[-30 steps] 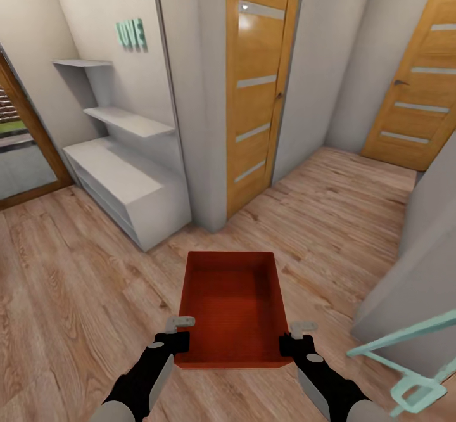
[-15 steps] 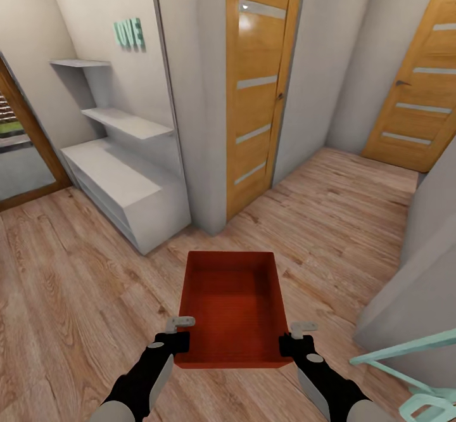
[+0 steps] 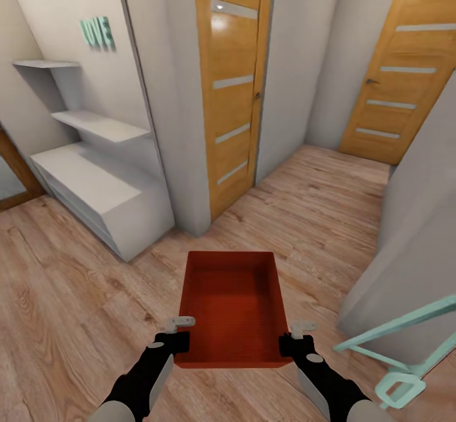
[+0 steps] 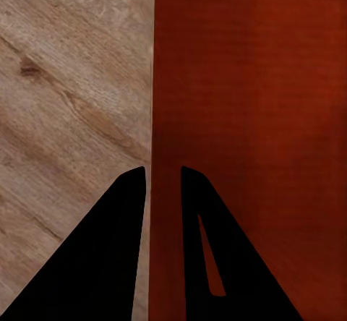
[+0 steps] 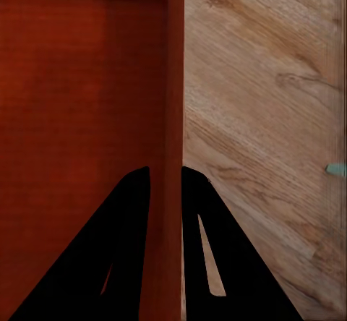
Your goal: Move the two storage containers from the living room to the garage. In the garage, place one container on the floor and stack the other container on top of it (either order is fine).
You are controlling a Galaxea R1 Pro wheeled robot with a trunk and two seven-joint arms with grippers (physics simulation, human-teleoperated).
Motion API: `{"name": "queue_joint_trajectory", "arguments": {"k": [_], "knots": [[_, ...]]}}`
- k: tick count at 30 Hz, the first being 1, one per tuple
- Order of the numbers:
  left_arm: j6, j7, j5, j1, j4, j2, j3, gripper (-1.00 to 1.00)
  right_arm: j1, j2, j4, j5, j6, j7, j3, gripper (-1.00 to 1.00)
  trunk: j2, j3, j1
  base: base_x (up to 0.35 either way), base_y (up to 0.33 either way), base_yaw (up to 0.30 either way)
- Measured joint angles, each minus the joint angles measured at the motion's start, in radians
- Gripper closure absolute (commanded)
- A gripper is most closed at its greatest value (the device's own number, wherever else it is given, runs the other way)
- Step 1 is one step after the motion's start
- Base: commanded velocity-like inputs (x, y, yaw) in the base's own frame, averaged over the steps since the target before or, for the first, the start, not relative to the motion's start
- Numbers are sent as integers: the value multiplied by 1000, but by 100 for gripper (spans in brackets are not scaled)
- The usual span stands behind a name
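Both grippers clamp one orange-red bin (image 3: 231, 308): our left gripper (image 3: 179, 332) pinches its left wall, our right gripper (image 3: 297, 336) its right wall, each with one finger inside and one outside, nearly shut on the thin wall. We judge the two-sided hold keeps the bin level in transit. It hangs above the wood-plank floor (image 3: 76, 308) of a hallway, facing two wooden doors (image 3: 231, 86). White shelves (image 3: 95, 175) stand left. A teal frame (image 3: 399, 358) is cut off at right; we cannot identify it.

Two oak doors (image 3: 231, 86), white stepped shelving (image 3: 95, 181) under teal wall letters (image 3: 96, 31), wood-plank flooring (image 3: 76, 295)
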Motion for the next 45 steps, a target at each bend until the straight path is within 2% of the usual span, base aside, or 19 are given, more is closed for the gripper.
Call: {"name": "queue_joint_trajectory", "arguments": {"k": [4,23,38,45], "knots": [[0,0,-1,0,0,0,0,100,0,0,0,-1,0,-3,2,100,0,0,0,0,0,-180],[2,1,0,0,-1,0,-1,100,0,0,1,-2,0,-2,2,100,0,0,0,6,4,-4],[6,2,1,0,-2,1,-2,100,0,2,3,-3,0,-2,2,100,0,0,0,213,203,0],[4,2,2,0,-1,1,-2,100,0,1,3,-3,0,-2,3,100,0,0,0,164,75,0]]}}
